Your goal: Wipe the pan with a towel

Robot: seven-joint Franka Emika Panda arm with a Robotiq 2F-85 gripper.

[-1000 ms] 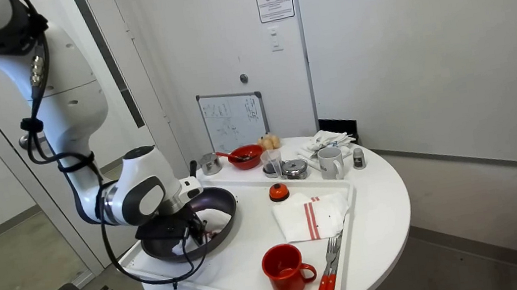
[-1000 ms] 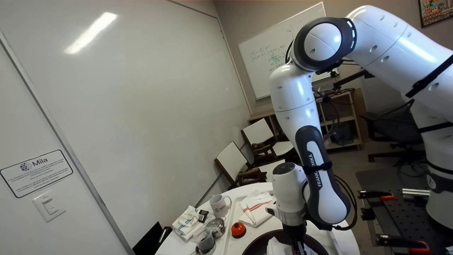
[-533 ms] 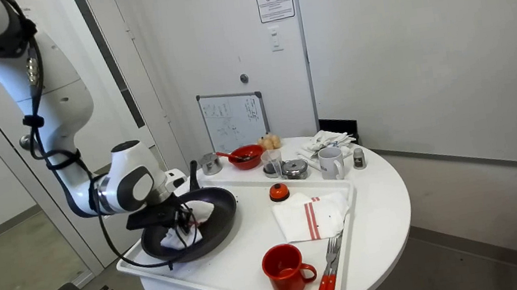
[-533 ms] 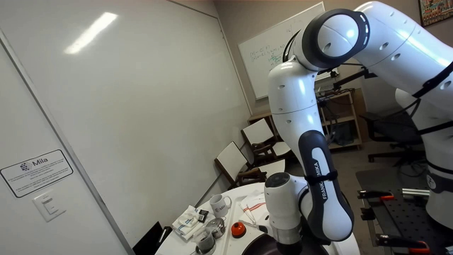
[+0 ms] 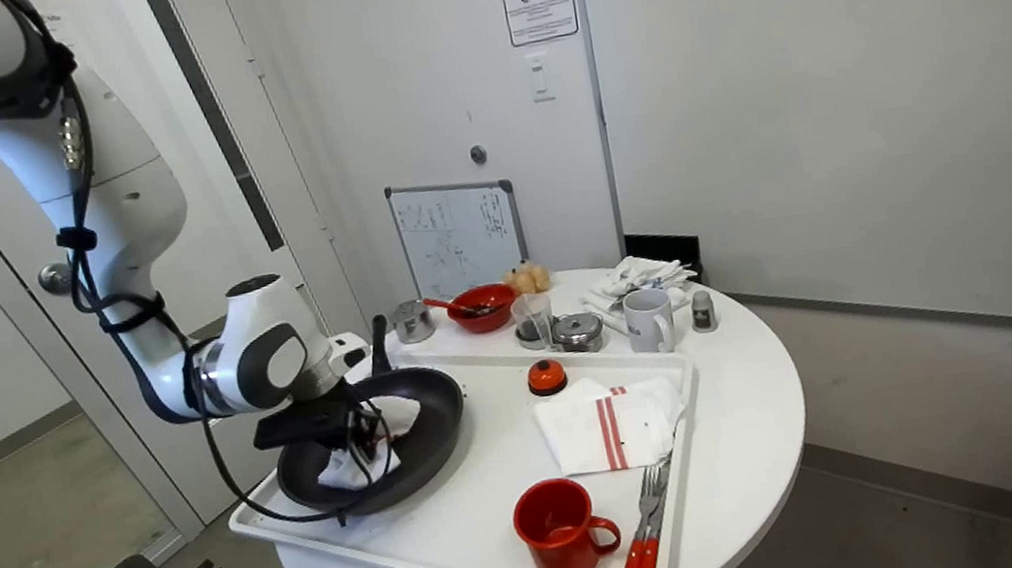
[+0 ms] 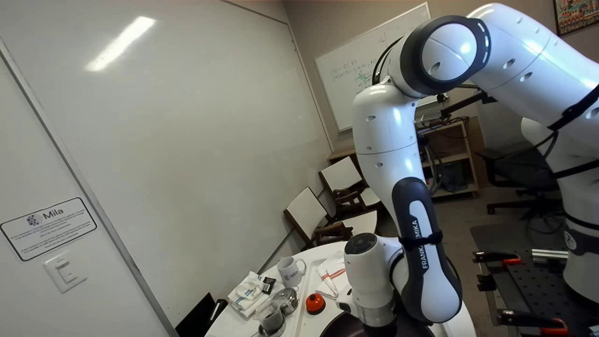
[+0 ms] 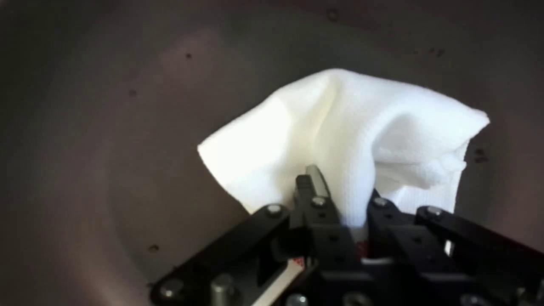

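Jaws pinch towel (image 7: 344,127) inside pan (image 5: 434,418); we reckon wiping's in hand, next should sweep toward wrist-view ten-o'clock speck (image 7: 188,55).

Office-style lab, white robot arm (image 5: 133,216), Mila sign (image 5: 539,8), swivel chair (image 6: 522,164), scribbled whiteboard (image 5: 457,235) by the table (image 5: 747,423) edge

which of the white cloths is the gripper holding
The crumpled white towel inside the pan: only it is clamped in the gripper. The folded striped cloth lies on the tray, the cloth pile on the table outside it.
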